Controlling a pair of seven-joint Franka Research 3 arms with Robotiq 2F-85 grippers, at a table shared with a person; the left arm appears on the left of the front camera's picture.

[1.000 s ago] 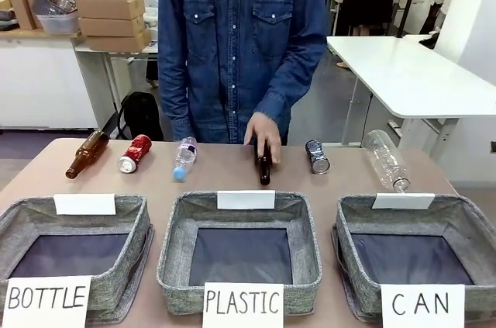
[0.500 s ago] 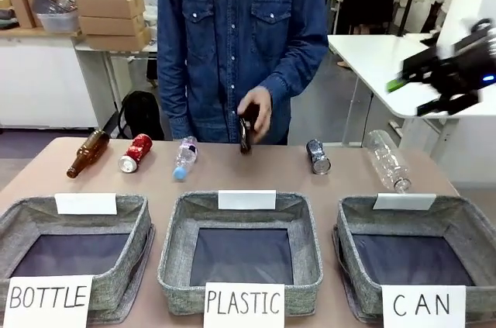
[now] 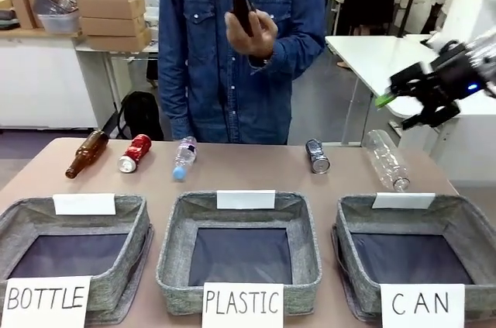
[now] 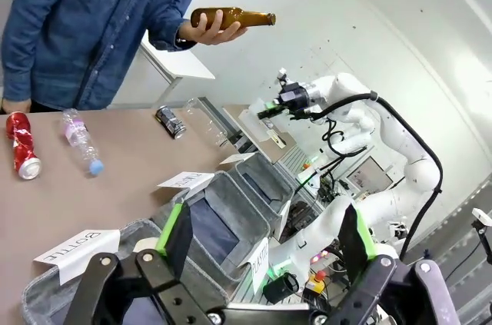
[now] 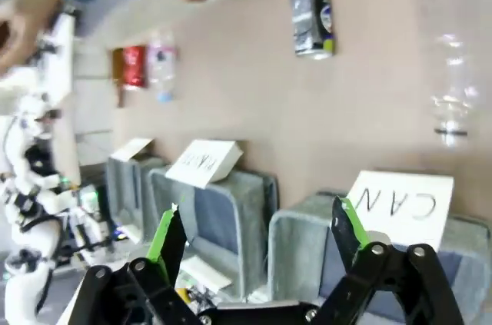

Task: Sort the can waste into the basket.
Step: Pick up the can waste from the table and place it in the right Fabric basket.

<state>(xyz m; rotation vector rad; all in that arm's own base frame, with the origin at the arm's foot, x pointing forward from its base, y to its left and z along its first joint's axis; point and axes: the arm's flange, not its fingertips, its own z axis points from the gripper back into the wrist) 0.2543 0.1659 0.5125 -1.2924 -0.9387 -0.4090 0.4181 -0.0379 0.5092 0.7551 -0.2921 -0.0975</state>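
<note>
Lying unsorted on the bench (image 3: 232, 177): dark can (image 3: 317, 156), red can (image 3: 135, 153); basket (image 3: 462, 205) empty; left hand (image 4: 265, 213), right hand (image 5: 257, 211) spread wide.

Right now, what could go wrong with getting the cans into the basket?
1. The dark can lies on its side near the big clear bottle; the open right claw might nudge or grab the bottle instead.
2. The red can sits far left between a brown bottle and a small plastic bottle, far from the CAN basket; it might slip on that long carry.
</note>
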